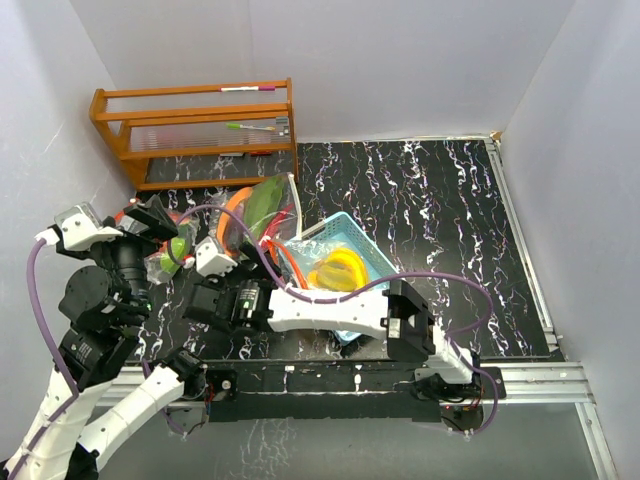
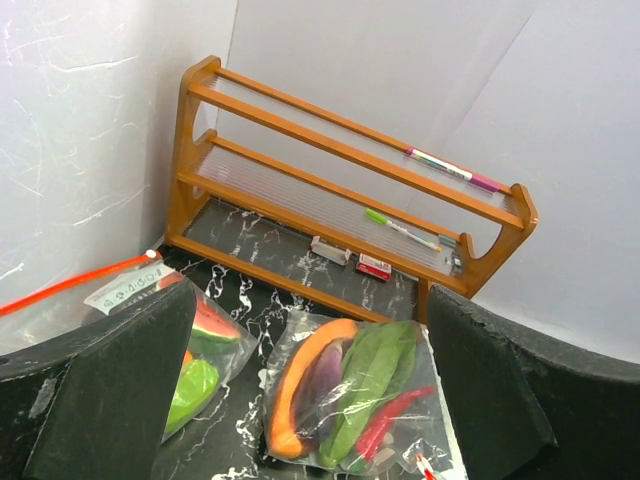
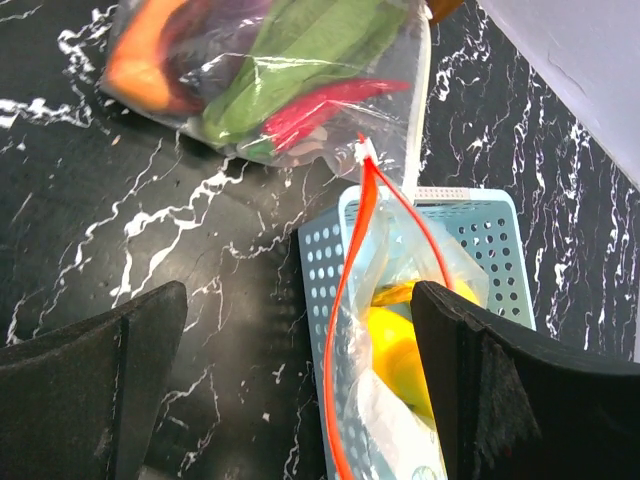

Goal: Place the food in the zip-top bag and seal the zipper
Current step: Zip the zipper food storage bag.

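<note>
My right pincer (image 3: 298,300) stands wide open, gripping nothing, over the edge of the basket (image 3: 318,262). Between its fingers an unzipped bag (image 3: 405,285) sits in the basket, its orange zip track (image 3: 345,330) parted, with yellow food (image 3: 392,350) inside. Beyond lies a second bag (image 3: 270,70) of green, red and orange pieces. My left pincer (image 2: 310,330) is open too and empty, poised high to the left of that second bag, with a watermelon bag (image 2: 205,345) beside one finger.

Risks, as I judge them:
- Pinching only one side of the track would leave the mouth gaping.
- Pulling could drag bag and light basket together, or tip the yellow pieces out.

The white labels (image 2: 128,290) on the bags and the small boxes (image 2: 350,258) on the shelf (image 2: 350,160) carry print too small to read.
</note>
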{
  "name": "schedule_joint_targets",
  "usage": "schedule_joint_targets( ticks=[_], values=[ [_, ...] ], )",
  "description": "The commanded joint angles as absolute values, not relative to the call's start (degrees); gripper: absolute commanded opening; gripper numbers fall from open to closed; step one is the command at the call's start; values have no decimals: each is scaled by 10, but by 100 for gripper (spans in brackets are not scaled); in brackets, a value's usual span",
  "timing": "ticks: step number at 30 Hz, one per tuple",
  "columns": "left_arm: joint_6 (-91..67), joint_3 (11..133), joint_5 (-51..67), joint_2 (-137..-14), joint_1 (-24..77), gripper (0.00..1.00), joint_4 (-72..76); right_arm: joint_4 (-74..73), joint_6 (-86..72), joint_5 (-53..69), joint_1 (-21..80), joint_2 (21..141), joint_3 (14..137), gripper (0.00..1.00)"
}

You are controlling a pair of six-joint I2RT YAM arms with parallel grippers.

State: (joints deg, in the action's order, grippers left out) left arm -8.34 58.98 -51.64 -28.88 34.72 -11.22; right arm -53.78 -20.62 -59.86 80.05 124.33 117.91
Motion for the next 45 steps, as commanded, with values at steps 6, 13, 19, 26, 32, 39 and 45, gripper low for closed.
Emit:
schedule_joint_targets(
  ticks=[6,13,19,26,32,39,45],
  values=[
    [-91,582,-504,-284,349,97,-113,-535,-225,-640,772,1236,1182,99],
    [-80,575,-502,-270,349,97,-105,-487,-204,-640,724,1240,1147,99],
    [-76,571,-504,-264,349,97,-103,-454,-162,-623,715,1249,1133,96],
    [-74,567,-506,-258,349,97,-106,-453,-170,-608,713,1249,1108,60],
    [-71,567,-507,-253,349,97,-106,-475,-218,-619,713,1240,1073,53],
    [-71,568,-505,-252,349,97,-104,-493,-234,-650,705,1216,1038,40],
    [-71,570,-496,-254,349,97,-108,-438,-199,-623,684,1154,959,22]
  ],
)
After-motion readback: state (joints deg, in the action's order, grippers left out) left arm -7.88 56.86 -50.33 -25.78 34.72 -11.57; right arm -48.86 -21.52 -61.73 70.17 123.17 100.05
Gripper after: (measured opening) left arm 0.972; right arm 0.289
